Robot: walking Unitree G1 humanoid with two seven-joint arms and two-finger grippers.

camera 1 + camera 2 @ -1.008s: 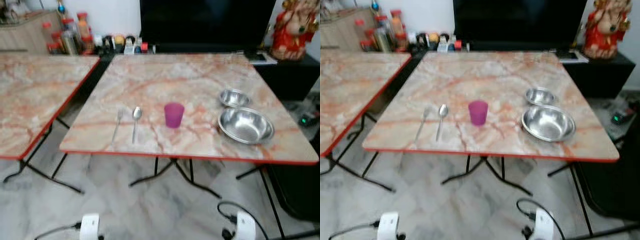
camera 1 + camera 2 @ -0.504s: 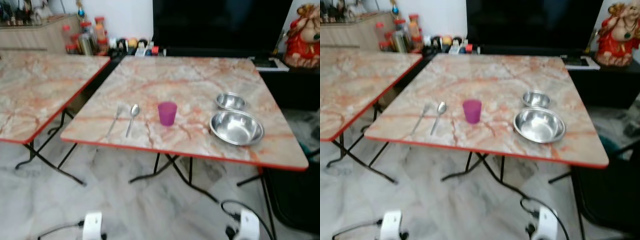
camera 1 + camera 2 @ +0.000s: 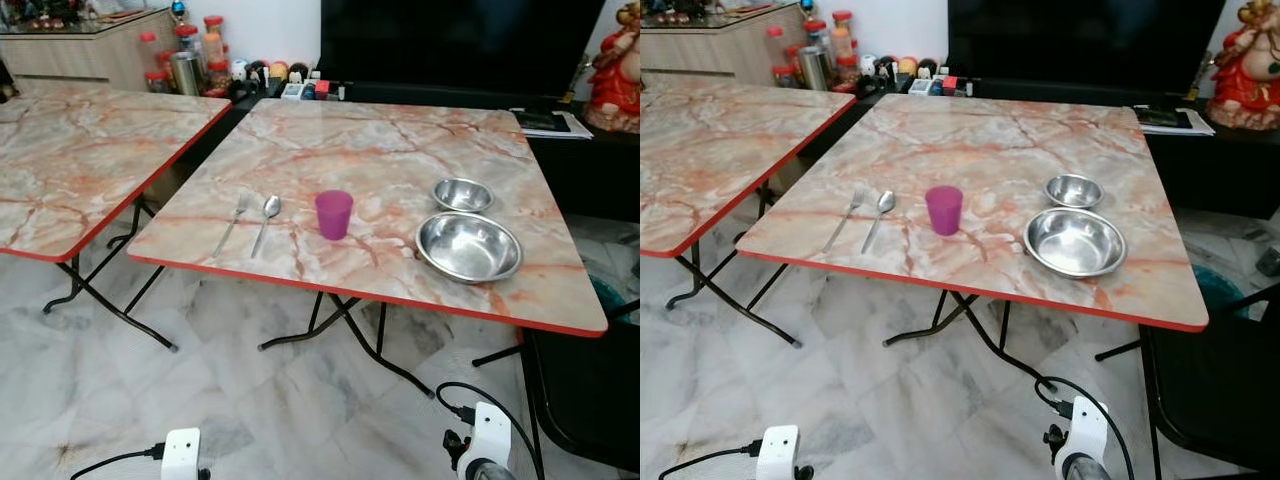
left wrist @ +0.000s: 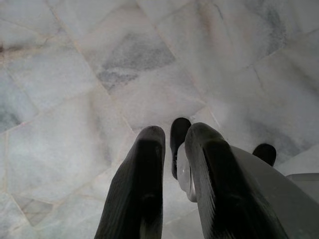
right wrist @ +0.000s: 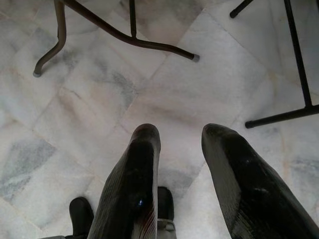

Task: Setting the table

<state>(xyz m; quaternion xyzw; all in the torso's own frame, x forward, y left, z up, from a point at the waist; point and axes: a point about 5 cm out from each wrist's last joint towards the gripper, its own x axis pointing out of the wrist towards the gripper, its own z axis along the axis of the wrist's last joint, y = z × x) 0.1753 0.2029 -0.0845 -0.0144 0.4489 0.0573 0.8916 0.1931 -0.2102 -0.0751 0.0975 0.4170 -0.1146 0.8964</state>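
Two marble-topped tables stand before us, and the nearer table (image 3: 400, 140) carries everything the task needs; we take its purple cup (image 3: 333, 214) as our landmark. The second table (image 3: 80, 150) lies well off to the cup's left and is bare where we can see it. Behind the cup, past the table's far edge, a dark screen (image 3: 450, 45) rises, with jars and bottles (image 3: 185, 60) to its left and a red figurine (image 3: 615, 65) to its right.

To the cup's right sits the large steel bowl (image 3: 468, 246), and just behind that bowl the small steel bowl (image 3: 463, 194), the two nearly touching. To the cup's left lie the spoon (image 3: 266, 220) and, just beyond it, the fork (image 3: 231, 224), side by side and close to parallel, handles toward the near edge.

We judge the setting barely begun or not yet arranged: the pieces are spread in a loose row rather than gathered around one place, and we stand back from the table with nothing in hand.

Both arms hang low over the marble floor (image 5: 164, 99), nearer to us than the cup. Our left gripper (image 4: 169, 137) has its jaws close together with a narrow gap and nothing between them; our right gripper (image 5: 179, 134) has its jaws clearly apart and empty.
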